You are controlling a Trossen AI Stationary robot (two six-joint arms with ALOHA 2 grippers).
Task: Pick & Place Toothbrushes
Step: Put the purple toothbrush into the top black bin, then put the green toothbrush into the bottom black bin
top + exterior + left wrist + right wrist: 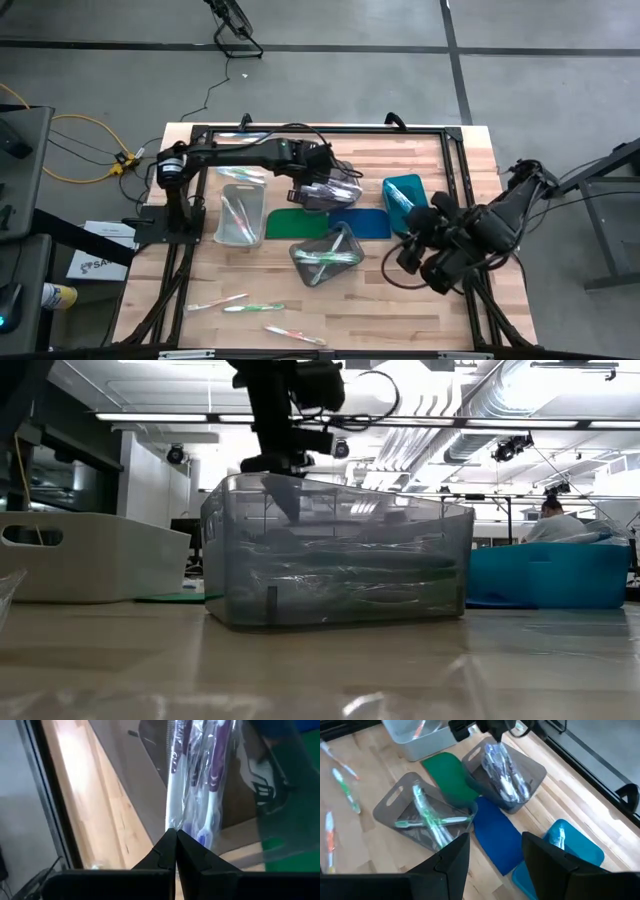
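Observation:
My left gripper [318, 178] is shut on a purple-and-white toothbrush in clear wrap [200, 775], above a grey bin [345, 190] that holds more purple toothbrushes [507, 775]. My right gripper [495, 855] hangs open and empty above the table's right part, high over the teal bin's front edge. A second grey bin [325, 255] holds green toothbrushes [432, 820]. A pale bin [238, 215] and a teal bin [405, 192] also hold toothbrushes. Three loose toothbrushes [253, 308] lie flat near the front edge. My left gripper pinches the wrapped toothbrush by one end of its clear wrap [182, 822], between its two fingertips. The fingers slant steeply down from the table's left side. The toothbrush runs on past the fingertips, lifted clear over the grey bin.
A green mat [295, 222] and a blue mat [360, 222] lie flat between the bins. A dark frame [330, 128] runs along the table's far edge and sides. Bare wood lies at the front right.

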